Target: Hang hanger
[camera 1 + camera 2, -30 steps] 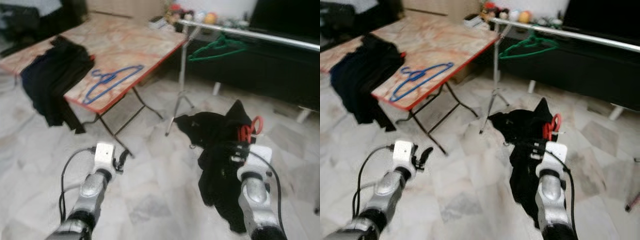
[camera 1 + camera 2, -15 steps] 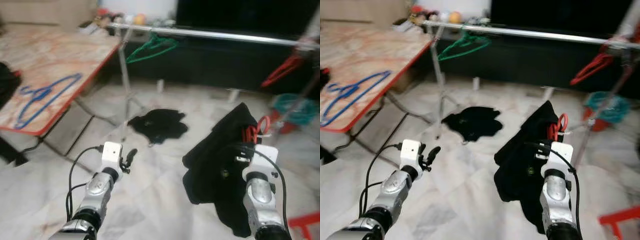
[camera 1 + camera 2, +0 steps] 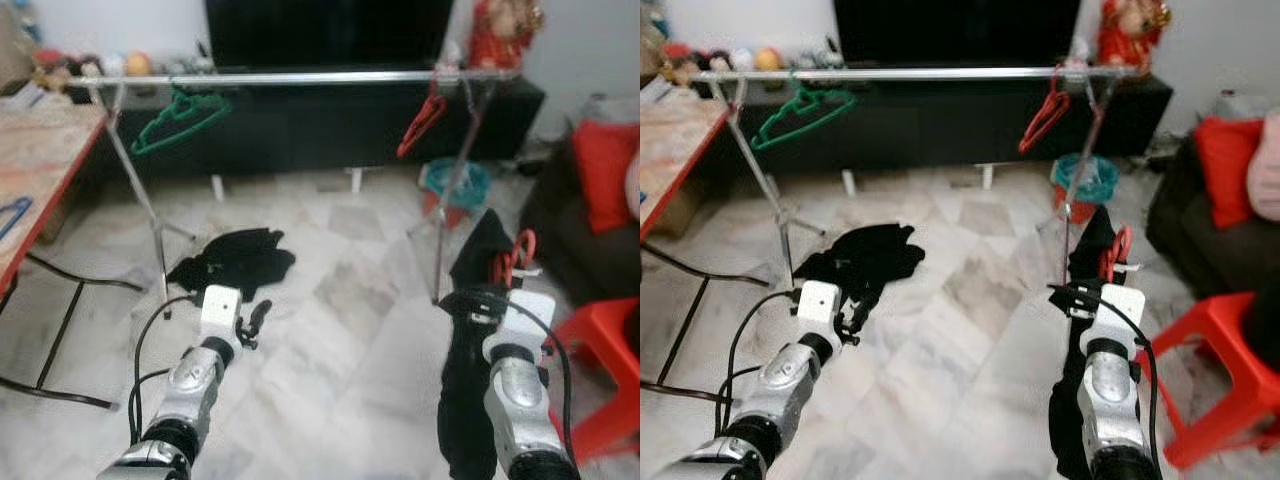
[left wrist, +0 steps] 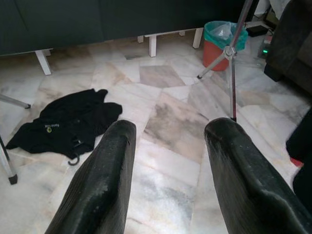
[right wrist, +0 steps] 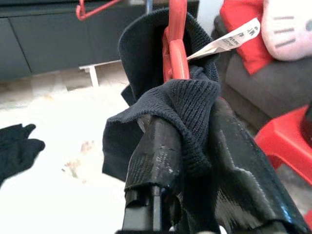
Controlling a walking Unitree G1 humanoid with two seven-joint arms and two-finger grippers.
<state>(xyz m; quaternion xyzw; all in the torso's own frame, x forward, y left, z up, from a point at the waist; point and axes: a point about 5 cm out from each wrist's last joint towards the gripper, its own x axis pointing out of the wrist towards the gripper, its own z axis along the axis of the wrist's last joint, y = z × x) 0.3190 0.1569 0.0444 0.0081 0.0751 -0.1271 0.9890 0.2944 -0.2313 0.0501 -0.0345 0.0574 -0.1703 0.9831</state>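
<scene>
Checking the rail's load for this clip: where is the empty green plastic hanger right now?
In the left eye view, the green plastic hanger hangs near the left end of the horizontal silver metal clothes rail, above the black garment on the floor and far from the red hanger.

red hanger (image 5: 176, 46) mostly hidden by black garment (image 5: 161, 117)

The floor (image 3: 340, 300) is pale shiny marble with grey and brown patches. A long dark cabinet (image 3: 300, 120) stands by the white wall (image 3: 600, 40), with a big black TV (image 3: 330, 30) on top. A red stool (image 3: 600, 380) sits near a dark sofa (image 3: 1200, 240), and a table (image 3: 30, 170) stands on the other side.
</scene>
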